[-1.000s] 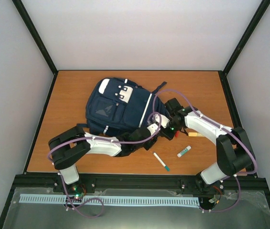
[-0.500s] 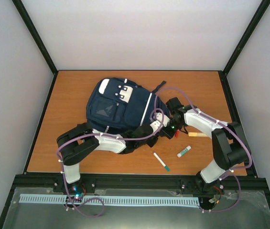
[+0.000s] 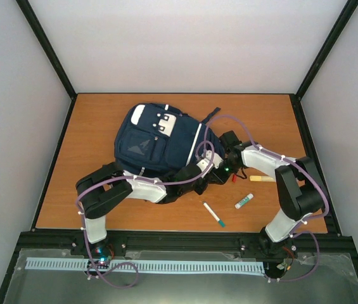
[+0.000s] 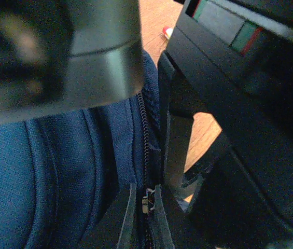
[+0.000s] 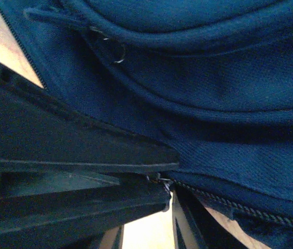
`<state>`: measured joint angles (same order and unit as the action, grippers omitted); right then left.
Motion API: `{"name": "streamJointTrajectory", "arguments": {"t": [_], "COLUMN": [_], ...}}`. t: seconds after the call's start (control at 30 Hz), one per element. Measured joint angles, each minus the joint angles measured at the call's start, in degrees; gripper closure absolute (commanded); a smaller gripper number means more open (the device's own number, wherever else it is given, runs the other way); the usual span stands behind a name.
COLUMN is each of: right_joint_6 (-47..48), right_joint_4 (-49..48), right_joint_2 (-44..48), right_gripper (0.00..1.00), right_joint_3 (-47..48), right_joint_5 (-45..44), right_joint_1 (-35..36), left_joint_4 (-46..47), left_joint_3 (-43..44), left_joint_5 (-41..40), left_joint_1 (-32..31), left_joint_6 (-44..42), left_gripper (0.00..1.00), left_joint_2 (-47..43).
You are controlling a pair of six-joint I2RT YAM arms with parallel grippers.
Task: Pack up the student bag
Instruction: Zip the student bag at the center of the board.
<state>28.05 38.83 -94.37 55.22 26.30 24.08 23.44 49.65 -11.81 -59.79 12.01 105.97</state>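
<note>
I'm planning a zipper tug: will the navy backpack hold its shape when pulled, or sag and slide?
Probably floppy: the backpack fabric lies in soft folds beside the zipper pull, so it would likely stretch and sag first. It lies on a smooth wooden table, so the whole bag may also slide toward the pull.

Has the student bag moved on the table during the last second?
No. The student bag keeps the same place, judged against the far edge of the table.
</note>
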Motion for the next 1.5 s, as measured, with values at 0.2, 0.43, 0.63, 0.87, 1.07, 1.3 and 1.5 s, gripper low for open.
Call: {"name": "streamJointTrajectory", "arguments": {"t": [0.2,0.43,0.63,0.87,1.07,1.3,1.5], "right_joint_6": [-2.8,-2.9,3.5,8.3,10.4,11.2,11.1], "right_joint_4": [-2.1,-1.2,5.0,8.8,11.6,15.4,18.9], "right_joint_2": [-1.1,-1.2,-0.6,-0.8,-3.0,-2.6,0.7], "right_gripper": [0.92,0.97,0.97,0.97,0.97,0.97,0.97], "right_joint_3": [-0.2,0.0,2.3,5.6,8.6,9.5,8.5], "right_joint_5": [-0.8,-2.3,-1.9,-10.0,-12.2,-9.0,-5.4], "right_joint_1": [0.0,0.0,-0.6,-6.2,-6.4,-5.8,-1.9], "left_joint_4": [0.3,0.8,3.0,0.4,-3.6,-5.2,-5.0], "left_joint_3": [-0.2,-0.8,-4.5,-16.1,-22.9,-25.1,-20.2], "left_joint_5": [0.5,1.1,3.3,3.9,3.0,-0.8,-0.3], "left_joint_1": [0.1,0.3,0.3,0.3,-0.2,-0.4,-0.4], "left_joint_6": [1.7,2.3,3.5,7.1,10.0,14.0,8.1], "left_gripper": [0.99,0.99,0.99,0.99,0.9,0.52,0.49], "left_joint_2": [0.3,0.1,-3.5,-12.3,-19.8,-28.3,-25.4]}}
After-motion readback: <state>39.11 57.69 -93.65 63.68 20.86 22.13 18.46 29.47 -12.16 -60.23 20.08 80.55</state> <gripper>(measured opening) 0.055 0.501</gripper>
